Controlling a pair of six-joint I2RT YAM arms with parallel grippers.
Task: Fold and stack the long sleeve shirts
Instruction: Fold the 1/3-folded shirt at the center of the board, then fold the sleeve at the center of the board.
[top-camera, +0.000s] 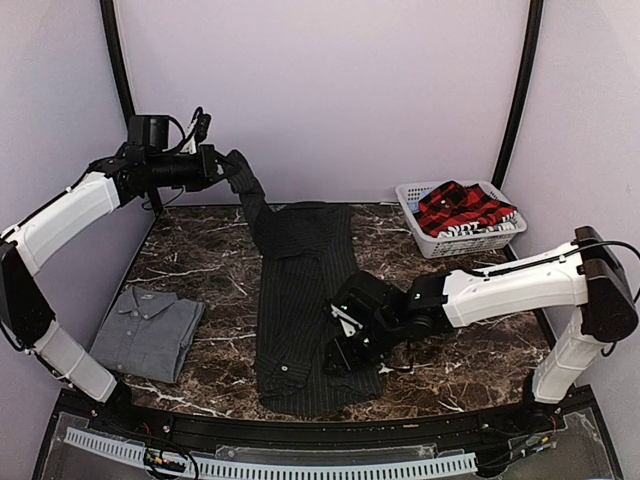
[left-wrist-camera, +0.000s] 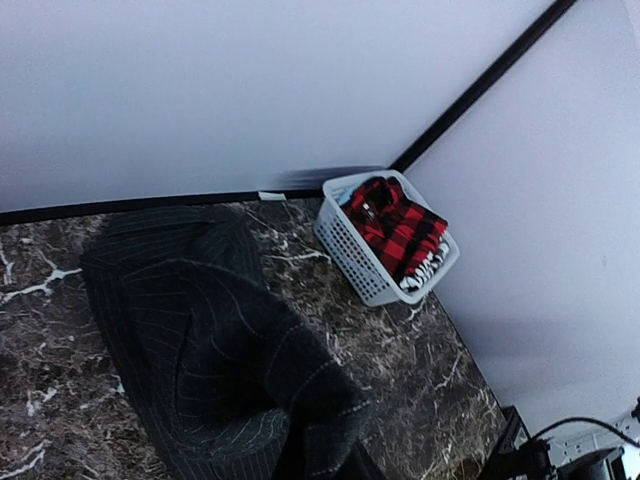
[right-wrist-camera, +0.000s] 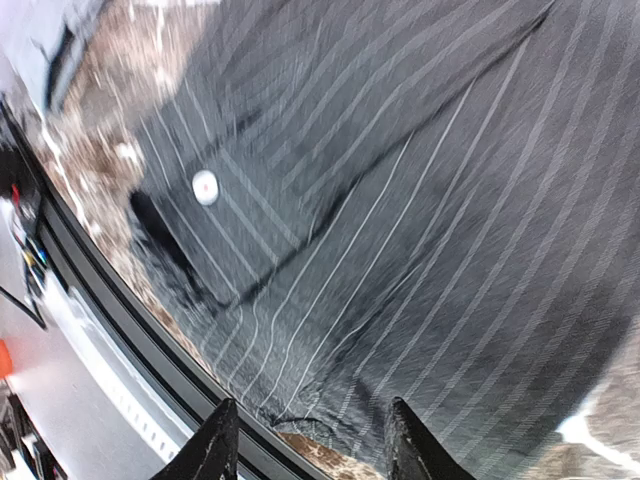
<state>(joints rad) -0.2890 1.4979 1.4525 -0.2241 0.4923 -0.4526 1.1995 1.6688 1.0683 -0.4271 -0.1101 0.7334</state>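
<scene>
Your left tool (top-camera: 222, 166) is raised high at the far left corner, closed on one end of the black pinstriped shirt (top-camera: 300, 300). From the top view you see that end rising off the bench (top-camera: 200, 260) to the tool in a narrow twisted strip. Its own wrist camera shows the cloth (left-wrist-camera: 220, 350) hanging below, not the fingers. The rest of that shirt lies lengthwise down the middle of the bench.

Your right tool (top-camera: 338, 345) sits low over the shirt's right edge, toward the near end. Its fingers (right-wrist-camera: 215, 445) are spread apart with nothing gripped, and the striped hem (right-wrist-camera: 400, 250) and a pale button (right-wrist-camera: 204, 186) lie beneath them.

The grey shirt (top-camera: 150, 330) lies folded at the near left, apart from the pinstriped one. The red-and-black plaid shirt (top-camera: 460, 208) is bunched inside the white basket (top-camera: 430, 240) at the far right corner.
</scene>
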